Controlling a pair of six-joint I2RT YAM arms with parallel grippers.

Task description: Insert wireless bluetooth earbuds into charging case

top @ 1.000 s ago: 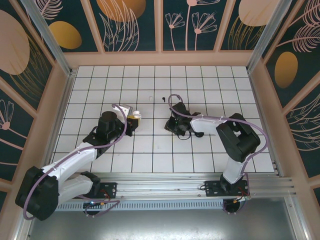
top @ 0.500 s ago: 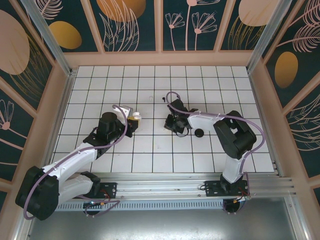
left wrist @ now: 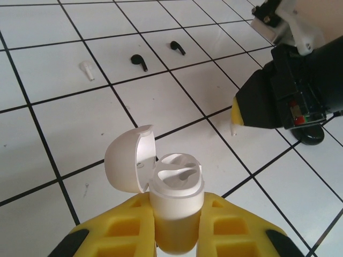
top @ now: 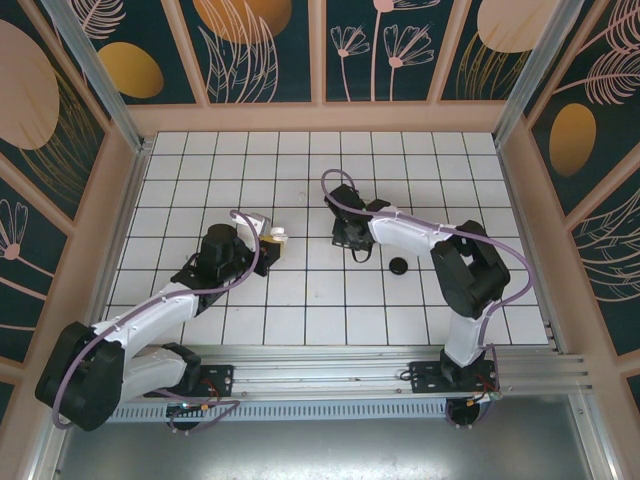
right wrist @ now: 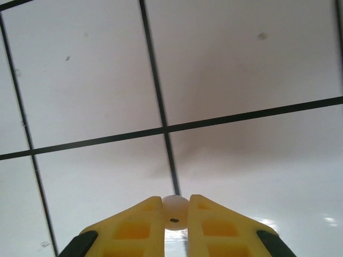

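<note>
My left gripper (left wrist: 177, 208) (top: 268, 243) is shut on the body of the white charging case (left wrist: 176, 187), which stands upright with its lid (left wrist: 126, 158) hinged open to the left and both wells bare. Two black earbuds (left wrist: 139, 61) (left wrist: 178, 47) lie on the tiles beyond it, with a small white bud (left wrist: 86, 70) to their left. My right gripper (right wrist: 175, 206) (top: 350, 236) is shut on another small white bud (right wrist: 175, 212) and hangs above the floor. In the left wrist view that gripper (left wrist: 239, 113) is just right of the case, the bud's white stem (left wrist: 233, 128) sticking down.
A black round disc (top: 398, 265) (left wrist: 308, 134) lies on the white tiled floor (top: 300, 300) right of the right gripper. Pinkish walls (top: 320, 117) fence the floor on three sides. The arm bases sit on a metal rail (top: 330, 365) at the near edge.
The right gripper has closed on the white bud and moved away from the bases, uncovering the black disc. The left gripper with the case has barely moved.
</note>
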